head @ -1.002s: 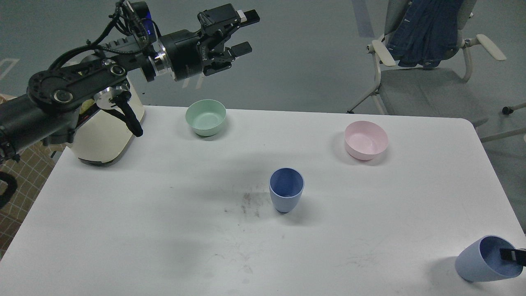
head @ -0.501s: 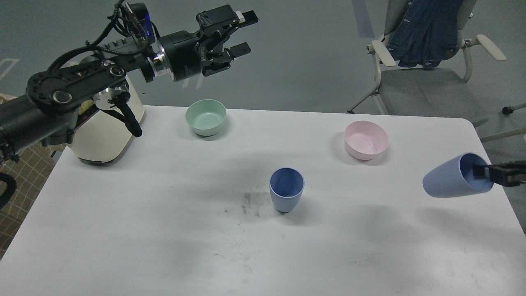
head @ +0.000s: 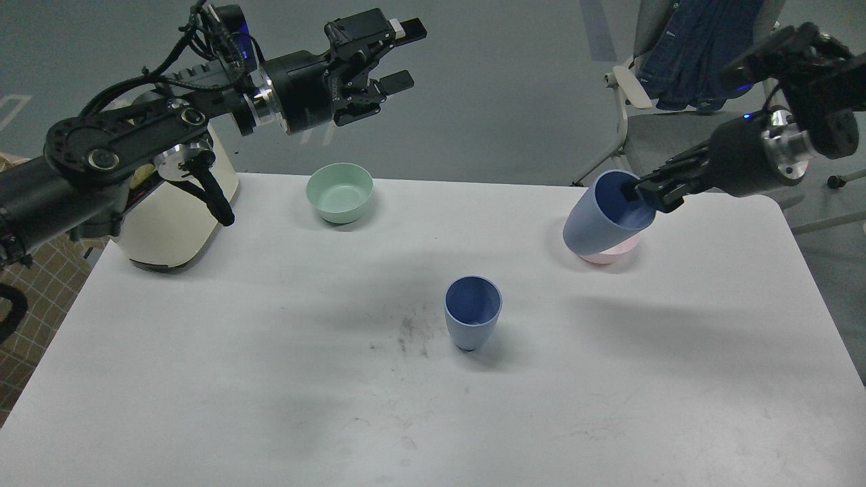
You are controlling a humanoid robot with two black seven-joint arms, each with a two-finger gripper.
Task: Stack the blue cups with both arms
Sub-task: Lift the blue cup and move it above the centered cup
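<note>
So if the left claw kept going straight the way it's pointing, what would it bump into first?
Probably nothing nearby. The open left gripper points rightward, high above the table; bare floor shows just ahead, with the chair farther on, though depth is hard to judge.

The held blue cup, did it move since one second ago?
Yes. The held blue cup in the right gripper rose up-left from the table's near-right corner, now overlapping the pink bowl.
</note>
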